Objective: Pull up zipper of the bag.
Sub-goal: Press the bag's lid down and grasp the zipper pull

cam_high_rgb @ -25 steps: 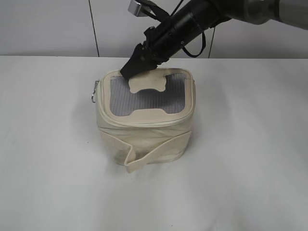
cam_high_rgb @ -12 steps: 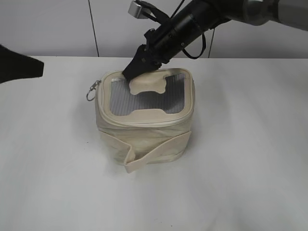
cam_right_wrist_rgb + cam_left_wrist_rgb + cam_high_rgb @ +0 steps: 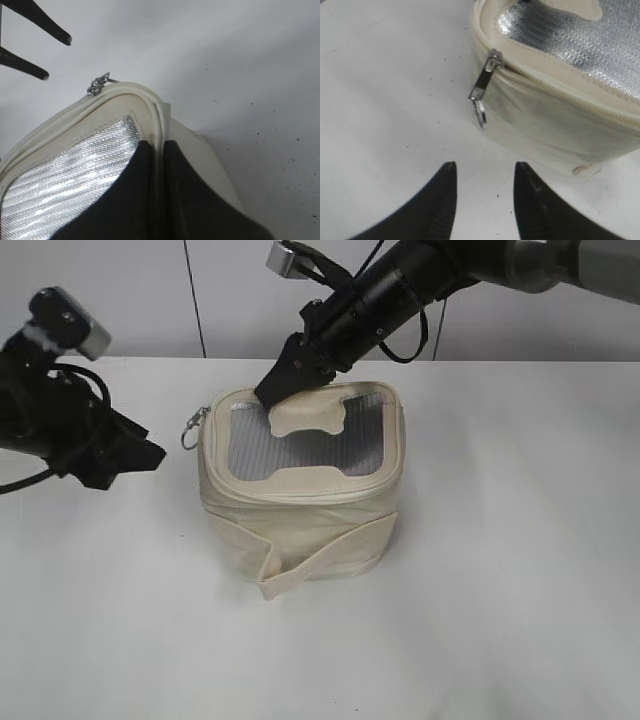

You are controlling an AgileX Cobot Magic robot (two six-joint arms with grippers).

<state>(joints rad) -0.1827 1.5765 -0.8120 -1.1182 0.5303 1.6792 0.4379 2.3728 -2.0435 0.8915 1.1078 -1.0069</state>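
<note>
On the white table (image 3: 500, 590), mid-scene, sits the bag (image 3: 300, 525), upright, lid up with the grey mesh window (image 3: 250, 450) and the cream H-shaped patch (image 3: 310, 418) facing the exterior camera; strap band (image 3: 320, 560) wraps the lower body. My right gripper (image 3: 283, 380) reaches in from upper right and is down on the lid's far rim: the right wrist view shows its two dark fingers (image 3: 190, 200) pressed close with the cream rim of the lid nipped between them, one finger over the mesh, the other on the outer side. My left gripper (image 3: 482, 172) is left of the bag, apart from it, fingers spread with bare table between them, nothing held. The zipper (image 3: 560, 92) runs round the lid rim; teeth look closed along the stretch the left wrist view shows. One silver slider (image 3: 492, 62) sits at the bag's left corner, its ring pull (image 3: 481, 112) hanging loose against the side wall, just ahead of my left fingertips, not touched.
</note>
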